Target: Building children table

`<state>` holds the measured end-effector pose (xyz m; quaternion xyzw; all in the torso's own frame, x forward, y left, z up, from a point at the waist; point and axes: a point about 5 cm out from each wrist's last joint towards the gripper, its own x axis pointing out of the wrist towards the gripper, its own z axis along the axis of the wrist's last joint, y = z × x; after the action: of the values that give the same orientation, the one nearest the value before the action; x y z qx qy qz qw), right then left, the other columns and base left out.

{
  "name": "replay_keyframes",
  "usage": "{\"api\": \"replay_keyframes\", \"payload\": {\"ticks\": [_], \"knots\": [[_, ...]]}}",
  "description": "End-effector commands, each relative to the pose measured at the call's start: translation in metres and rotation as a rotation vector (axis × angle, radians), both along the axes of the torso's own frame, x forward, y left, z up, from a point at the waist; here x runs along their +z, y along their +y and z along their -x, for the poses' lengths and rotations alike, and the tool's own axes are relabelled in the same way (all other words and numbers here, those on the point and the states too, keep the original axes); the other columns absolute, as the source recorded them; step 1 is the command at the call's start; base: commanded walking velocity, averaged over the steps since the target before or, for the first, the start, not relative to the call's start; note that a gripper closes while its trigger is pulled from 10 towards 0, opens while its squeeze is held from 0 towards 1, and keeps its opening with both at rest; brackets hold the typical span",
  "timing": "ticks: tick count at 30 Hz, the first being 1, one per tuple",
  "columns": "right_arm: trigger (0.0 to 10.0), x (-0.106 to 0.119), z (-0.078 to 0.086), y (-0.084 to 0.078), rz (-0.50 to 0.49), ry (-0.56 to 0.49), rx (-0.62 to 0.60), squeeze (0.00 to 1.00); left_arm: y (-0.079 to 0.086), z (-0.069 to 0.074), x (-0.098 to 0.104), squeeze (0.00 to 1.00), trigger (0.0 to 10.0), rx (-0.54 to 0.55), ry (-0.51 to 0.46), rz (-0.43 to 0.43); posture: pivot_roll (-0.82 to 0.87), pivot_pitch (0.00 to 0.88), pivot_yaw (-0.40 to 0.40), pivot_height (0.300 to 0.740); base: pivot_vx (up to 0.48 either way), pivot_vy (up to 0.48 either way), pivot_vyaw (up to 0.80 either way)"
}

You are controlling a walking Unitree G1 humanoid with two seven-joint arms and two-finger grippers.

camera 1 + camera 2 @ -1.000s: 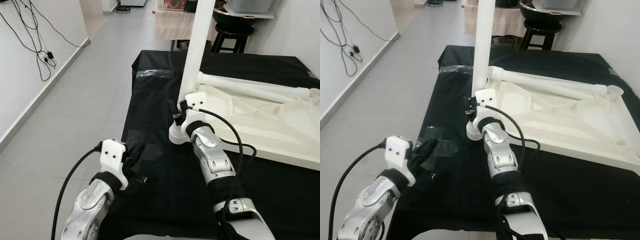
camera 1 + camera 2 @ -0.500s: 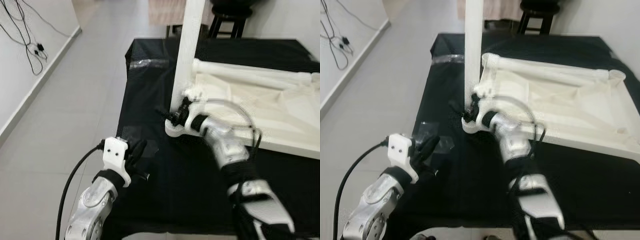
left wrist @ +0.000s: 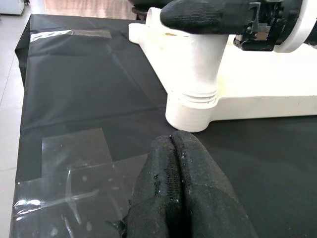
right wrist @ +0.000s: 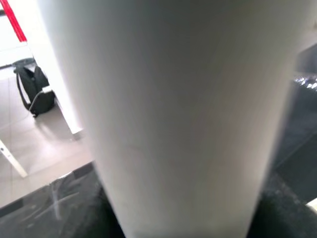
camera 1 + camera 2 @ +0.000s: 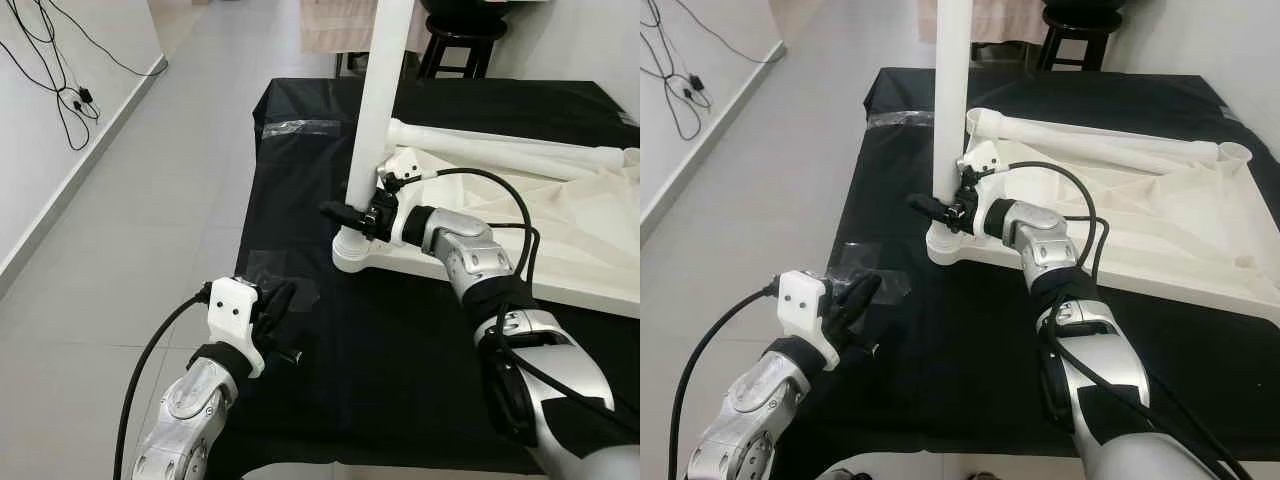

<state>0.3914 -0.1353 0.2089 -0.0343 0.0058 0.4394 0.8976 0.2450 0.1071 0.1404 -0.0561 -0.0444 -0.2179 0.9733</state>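
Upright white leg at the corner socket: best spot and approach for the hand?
Low on the upright leg, just above its socket collar, coming sideways from the tabletop side, where the right hand is now. It's a smooth vertical cylinder, so fingers should straddle it horizontally.

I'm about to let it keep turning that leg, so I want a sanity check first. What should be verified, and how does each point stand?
1. Right gripper around the upright leg: ok.
2. Leg seated in the corner socket: ok, looks upright.
3. Leg fully tightened: cannot tell.
4. Left gripper away from the leg, shut, above the black cloth: ok.
5. Tabletop flat, upside down: ok.
6. Right arm's cable free of the leg: ok.
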Motion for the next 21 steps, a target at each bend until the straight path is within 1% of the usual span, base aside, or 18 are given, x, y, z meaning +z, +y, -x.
{"api": "replay_keyframes", "payload": {"ticks": [1,5,8,10,12,13,14,15,16,17,18,19,20,21], "knots": [[0.0,-0.002,0.001,0.005,-0.020,0.019,0.049,0.00,-0.002,0.003,-0.001,0.00,10.0,-0.003,0.011,0.001,0.06,0.153,-0.029,0.740,0.000,0.000,0.00],[0.0,-0.005,0.001,0.004,-0.035,0.024,0.051,0.00,-0.001,0.003,0.000,0.00,10.0,-0.003,0.011,0.001,0.06,0.156,-0.026,0.740,0.000,0.000,0.00],[0.0,-0.009,0.001,0.002,-0.050,0.015,0.017,0.00,-0.001,0.003,0.000,0.00,10.0,-0.004,0.012,0.001,0.06,0.156,-0.026,0.740,0.000,0.000,0.00],[0.0,-0.018,0.002,0.003,-0.062,0.017,-0.082,0.00,0.000,0.003,0.000,0.00,10.0,-0.004,0.013,0.001,0.05,0.158,-0.021,0.740,0.000,0.000,0.00],[0.0,-0.032,0.004,0.009,-0.080,0.037,-0.217,0.00,0.001,0.002,0.000,0.00,10.0,-0.003,0.013,0.001,0.04,0.155,-0.022,0.740,0.000,0.000,0.00],[0.0,-0.032,0.004,0.009,-0.080,0.037,-0.217,0.00,0.001,0.002,0.000,0.00,10.0,-0.003,0.013,0.001,0.04,0.155,-0.022,0.740,0.000,0.000,0.00],[0.0,-0.037,0.006,0.012,-0.086,0.046,-0.264,0.00,0.001,0.002,0.000,0.00,10.0,-0.004,0.014,0.001,0.04,0.154,-0.022,0.740,0.000,0.000,0.00],[0.0,-0.054,0.018,0.022,-0.107,0.064,-0.440,0.00,0.002,0.002,-0.001,0.00,10.0,-0.005,0.014,0.001,0.03,0.155,-0.017,0.740,0.000,0.000,0.00],[0.0,-0.054,0.018,0.022,-0.107,0.064,-0.440,0.00,0.002,0.002,-0.001,0.00,10.0,-0.005,0.014,0.001,0.03,0.155,-0.017,0.740,0.000,0.000,0.00],[0.0,-0.063,0.028,0.025,-0.126,0.076,-0.575,0.00,0.002,0.002,-0.001,0.00,10.0,-0.006,0.015,0.000,0.03,0.155,-0.017,0.740,0.000,0.000,0.00],[0.0,-0.078,0.047,0.043,-0.145,0.128,-0.591,0.00,0.002,0.001,-0.001,0.00,10.0,-0.007,0.015,0.000,0.03,0.151,-0.002,0.740,0.000,0.000,0.00],[0.0,-0.078,0.047,0.043,-0.145,0.128,-0.591,0.00,0.002,0.001,-0.001,0.00,10.0,-0.007,0.015,0.000,0.03,0.151,-0.002,0.740,0.000,0.000,0.00],[0.0,-0.080,0.059,0.060,-0.099,0.089,-0.529,0.00,0.003,0.000,-0.002,0.00,10.0,-0.008,0.017,-0.001,0.01,0.142,0.013,0.740,0.000,0.000,0.00],[0.0,-0.079,0.058,0.067,-0.094,0.083,-0.476,0.00,0.003,-0.001,-0.003,0.00,10.0,-0.009,0.020,-0.002,0.01,0.131,0.011,0.740,0.000,0.000,0.00]]}}
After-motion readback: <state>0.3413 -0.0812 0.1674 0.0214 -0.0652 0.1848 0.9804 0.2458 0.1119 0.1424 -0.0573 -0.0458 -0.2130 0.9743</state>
